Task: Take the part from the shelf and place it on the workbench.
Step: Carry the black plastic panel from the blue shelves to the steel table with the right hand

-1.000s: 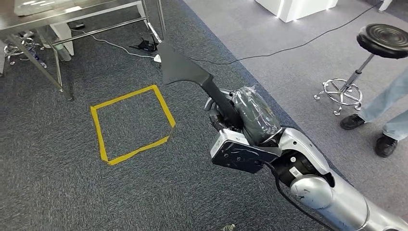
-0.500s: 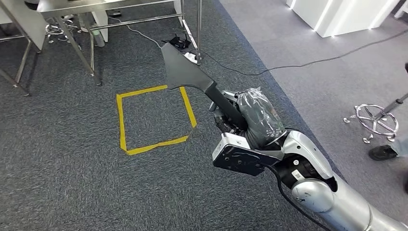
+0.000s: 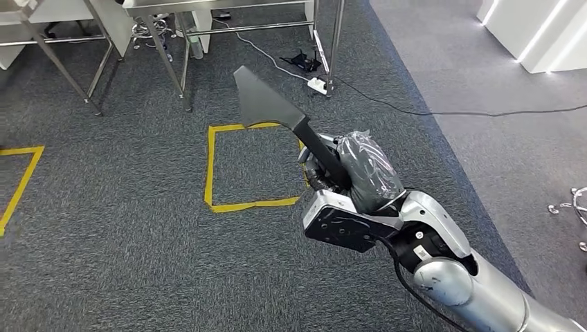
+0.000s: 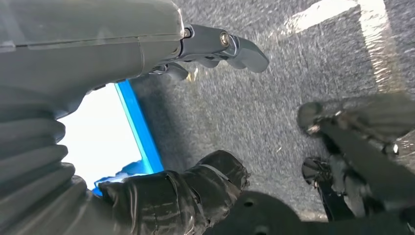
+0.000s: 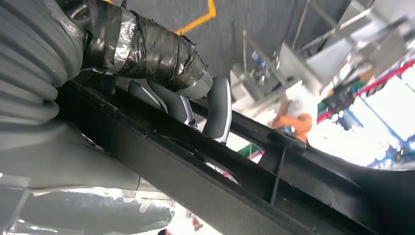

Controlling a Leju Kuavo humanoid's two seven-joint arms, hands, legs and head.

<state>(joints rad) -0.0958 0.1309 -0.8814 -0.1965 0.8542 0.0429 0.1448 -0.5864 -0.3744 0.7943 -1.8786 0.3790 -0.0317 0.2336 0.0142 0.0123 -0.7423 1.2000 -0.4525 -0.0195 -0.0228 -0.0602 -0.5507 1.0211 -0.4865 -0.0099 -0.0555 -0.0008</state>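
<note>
Yellow tape square [image 3: 253, 166] on grey carpet [image 3: 111, 256]

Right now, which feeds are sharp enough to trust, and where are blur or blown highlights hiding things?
Head view: sharp and evenly lit; the black part in the right hand reads clearly. Left wrist view: carpet streaked with blur, white patch blown out, left hand sharp. Right wrist view: background overexposed and soft, fingers crisp.

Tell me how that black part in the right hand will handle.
The black part probably stays stiff: its wide end juts out past the right hand without drooping. Gripped by the narrow stem, it may lever or twist in the fingers.
</note>
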